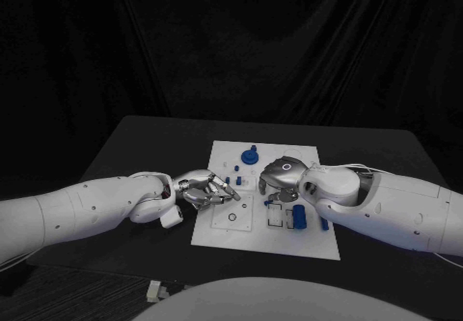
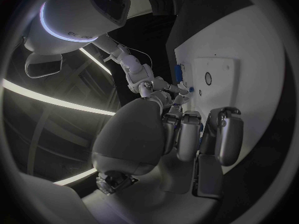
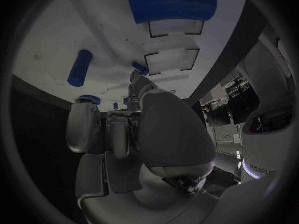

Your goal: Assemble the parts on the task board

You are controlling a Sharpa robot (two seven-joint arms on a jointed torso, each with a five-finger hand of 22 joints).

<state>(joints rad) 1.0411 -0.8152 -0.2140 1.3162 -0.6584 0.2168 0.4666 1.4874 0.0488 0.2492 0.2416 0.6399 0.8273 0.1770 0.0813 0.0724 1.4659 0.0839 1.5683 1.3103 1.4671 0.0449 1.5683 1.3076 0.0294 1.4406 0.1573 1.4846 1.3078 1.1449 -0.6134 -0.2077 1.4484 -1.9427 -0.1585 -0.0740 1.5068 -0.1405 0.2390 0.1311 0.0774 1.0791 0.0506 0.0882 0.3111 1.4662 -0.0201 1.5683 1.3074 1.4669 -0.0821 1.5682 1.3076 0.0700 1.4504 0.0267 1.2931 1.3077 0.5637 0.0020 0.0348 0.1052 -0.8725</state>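
Note:
The white task board [image 1: 241, 231] lies in the middle of the black table. My left hand [image 1: 207, 189] hovers at the board's left edge with its fingers [image 2: 187, 134] curled in and nothing visible in them. My right hand [image 1: 281, 176] is over the board's middle, fingers pointing down. One fingertip [image 3: 141, 82] reaches a small blue peg [image 3: 139, 67] on the board [image 3: 56, 35]; I cannot tell whether the peg is pinched. A blue cylinder [image 1: 300, 217] [image 3: 79, 67] lies near the slots. A blue round part [image 1: 250, 158] stands at the far side.
A large blue block [image 3: 171, 2] lies beside two empty rectangular slots. A round hole [image 2: 208, 78] marks the board [image 2: 249, 59] near my left hand. Black table [image 1: 144, 147] surrounds the board on all sides.

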